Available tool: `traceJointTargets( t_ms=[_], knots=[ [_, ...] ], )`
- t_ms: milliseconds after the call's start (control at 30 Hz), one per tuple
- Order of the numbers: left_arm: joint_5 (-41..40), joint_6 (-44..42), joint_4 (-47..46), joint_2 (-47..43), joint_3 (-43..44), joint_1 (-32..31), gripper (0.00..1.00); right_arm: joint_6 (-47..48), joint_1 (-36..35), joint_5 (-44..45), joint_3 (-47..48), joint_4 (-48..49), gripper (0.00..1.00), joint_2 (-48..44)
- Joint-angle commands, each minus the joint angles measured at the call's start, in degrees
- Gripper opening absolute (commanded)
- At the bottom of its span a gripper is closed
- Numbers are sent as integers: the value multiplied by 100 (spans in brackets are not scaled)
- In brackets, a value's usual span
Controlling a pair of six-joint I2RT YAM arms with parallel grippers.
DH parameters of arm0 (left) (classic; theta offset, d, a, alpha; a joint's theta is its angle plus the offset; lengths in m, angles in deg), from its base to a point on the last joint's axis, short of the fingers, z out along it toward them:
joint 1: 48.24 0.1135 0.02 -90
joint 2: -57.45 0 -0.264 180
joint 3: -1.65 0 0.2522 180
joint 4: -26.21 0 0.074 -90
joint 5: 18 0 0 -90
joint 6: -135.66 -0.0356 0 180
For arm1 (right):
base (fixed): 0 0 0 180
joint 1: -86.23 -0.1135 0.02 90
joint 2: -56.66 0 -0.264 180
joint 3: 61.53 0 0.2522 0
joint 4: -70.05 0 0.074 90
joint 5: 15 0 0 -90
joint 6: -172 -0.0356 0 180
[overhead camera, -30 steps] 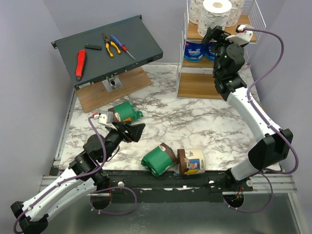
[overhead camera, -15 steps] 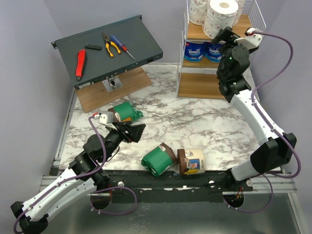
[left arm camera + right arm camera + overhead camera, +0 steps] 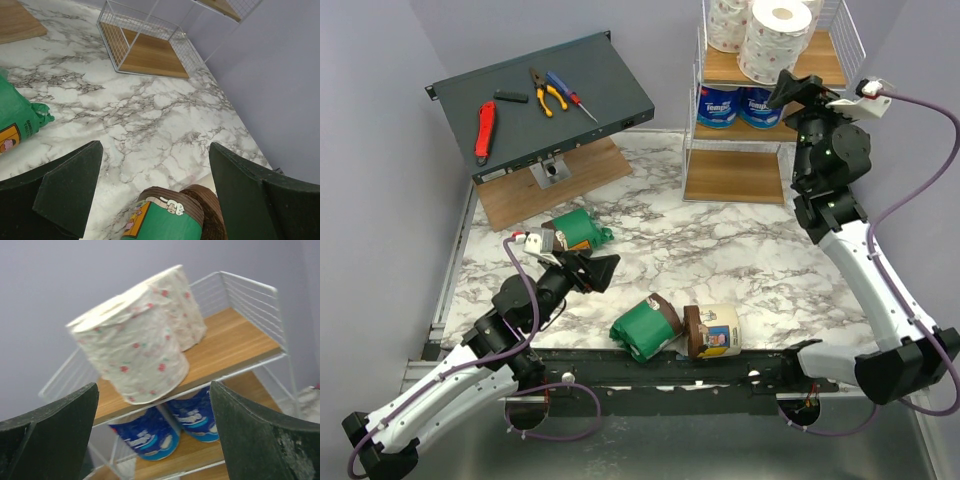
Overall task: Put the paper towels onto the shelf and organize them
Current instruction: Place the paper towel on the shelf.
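A dark grey metal panel [image 3: 545, 110] sits tilted at the far left of the white, grey-veined marble surface [image 3: 720, 250], propped over a light-brown wooden board [image 3: 520, 205]. 4 items lie on the panel: a red-handled tool [image 3: 483, 132] at its left end, a small black piece [image 3: 511, 97], orange-handled pliers [image 3: 545, 93] and a blue-handled tool [image 3: 558, 83] just beside them. Plain grey-lilac walls [image 3: 380, 150] enclose the scene.

My right gripper [image 3: 794, 91] is now pulled back from the shelf [image 3: 718, 68] and further right than a second ago. Its jaws are apart and clear of the speckled white roll [image 3: 772, 42], which stands beside another on the top board.
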Motion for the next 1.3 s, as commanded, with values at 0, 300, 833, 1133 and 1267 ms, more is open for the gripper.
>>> traceJointTargets(
  t_ms=[0,300,833,1133,1267],
  knots=[
    [142,73,74,64,17,0,91,-27,-282,-1318,-172,165,89,-254],
    [255,154,33,277,103,0,91,494,-1207,-624,381,162,44,658],
    [237,194,119,403,197,0,91,470,-1204,-211,836,1037,35,1426],
    [291,201,29,550,212,0,91,598,-1201,79,1598,649,35,1879],
    [267,149,56,516,225,0,91,866,-1188,542,1820,527,35,2117]
  ],
)
